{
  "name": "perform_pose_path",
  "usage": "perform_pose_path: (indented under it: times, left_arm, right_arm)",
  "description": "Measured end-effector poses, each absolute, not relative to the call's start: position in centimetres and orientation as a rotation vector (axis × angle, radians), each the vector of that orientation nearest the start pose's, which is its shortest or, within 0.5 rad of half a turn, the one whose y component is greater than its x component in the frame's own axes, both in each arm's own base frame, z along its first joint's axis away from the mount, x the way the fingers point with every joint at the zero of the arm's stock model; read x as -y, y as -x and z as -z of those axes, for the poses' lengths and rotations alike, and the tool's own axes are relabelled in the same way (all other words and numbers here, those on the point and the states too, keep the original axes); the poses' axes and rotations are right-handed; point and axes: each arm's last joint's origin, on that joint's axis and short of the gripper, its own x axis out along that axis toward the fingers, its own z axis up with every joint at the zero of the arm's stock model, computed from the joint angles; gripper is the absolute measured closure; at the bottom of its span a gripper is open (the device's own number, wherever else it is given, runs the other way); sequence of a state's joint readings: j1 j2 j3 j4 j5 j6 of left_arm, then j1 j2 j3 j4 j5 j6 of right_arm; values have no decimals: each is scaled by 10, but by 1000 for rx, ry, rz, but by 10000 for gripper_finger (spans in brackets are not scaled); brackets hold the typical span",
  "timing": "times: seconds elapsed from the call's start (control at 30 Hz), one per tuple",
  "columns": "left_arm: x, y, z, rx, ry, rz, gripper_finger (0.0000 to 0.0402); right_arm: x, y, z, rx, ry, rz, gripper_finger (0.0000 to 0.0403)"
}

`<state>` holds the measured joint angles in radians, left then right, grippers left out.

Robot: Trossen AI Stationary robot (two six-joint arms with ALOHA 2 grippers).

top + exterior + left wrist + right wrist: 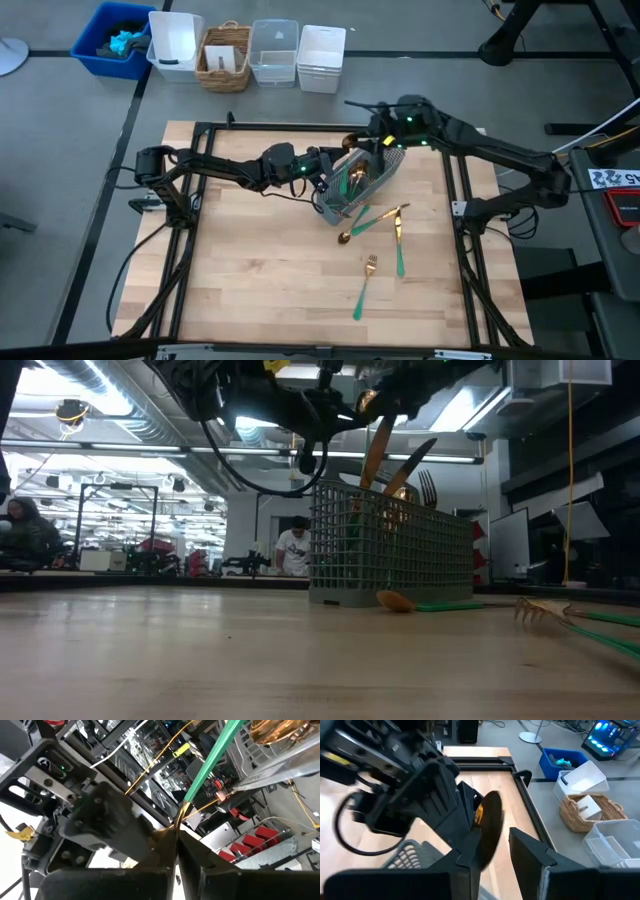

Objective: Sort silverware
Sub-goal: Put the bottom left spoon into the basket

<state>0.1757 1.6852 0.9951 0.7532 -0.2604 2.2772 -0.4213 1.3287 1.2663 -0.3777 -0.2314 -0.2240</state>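
- Silverware: several pieces stand in the mesh caddy (362, 185), which sits right of the counter's middle, toward its far edge. Four lie loose on the wood on the caddy's near side: a spoon (355, 227), two crossed pieces (396, 222) and a fork (365, 285) nearest the near edge.
- One teal-handled piece (216, 755) is pinched at its end by the left fingers (176, 847), which are shut on it well above the caddy.
- The right fingers (492, 862) stand apart over the caddy's far end; a dark rounded piece (489, 832) sits between them, but I can't tell whether they grip it.
- Step in hand, as I judge it: the two arms are passing a piece between them above the caddy.
- Next move calls for finishing the pass before lining that handle up with a compartment, since the two heads are close over the caddy.
- The four loose pieces are yet to be sorted.
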Motion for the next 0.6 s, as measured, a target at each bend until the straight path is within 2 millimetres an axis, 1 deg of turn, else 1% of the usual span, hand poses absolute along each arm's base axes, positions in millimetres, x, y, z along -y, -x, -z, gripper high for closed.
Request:
perform_pose_path:
  times: [0.13,0.27,0.33,0.47,0.53,0.6]
  left_arm:
    - [-73,-366,-262,-462,-2227,-301,398]
    - [-73,-366,-261,-474,-2221,-294,398]
    - [-73,-366,-261,-474,-2198,-299,398]
    - [-73,-366,-261,-462,-2126,-312,397]
    - [-73,-366,-260,-458,-2102,-316,397]
    - [-73,-366,-260,-449,-2062,-324,397]
  right_arm:
    - [117,-282,-354,-440,93,102,304]
    - [119,-285,-349,-454,90,99,309]
    - [119,-285,-349,-455,109,101,326]
    - [118,-284,-352,-448,133,97,384]
    - [118,-284,-352,-448,138,97,388]
    - [119,-284,-352,-449,142,101,377]
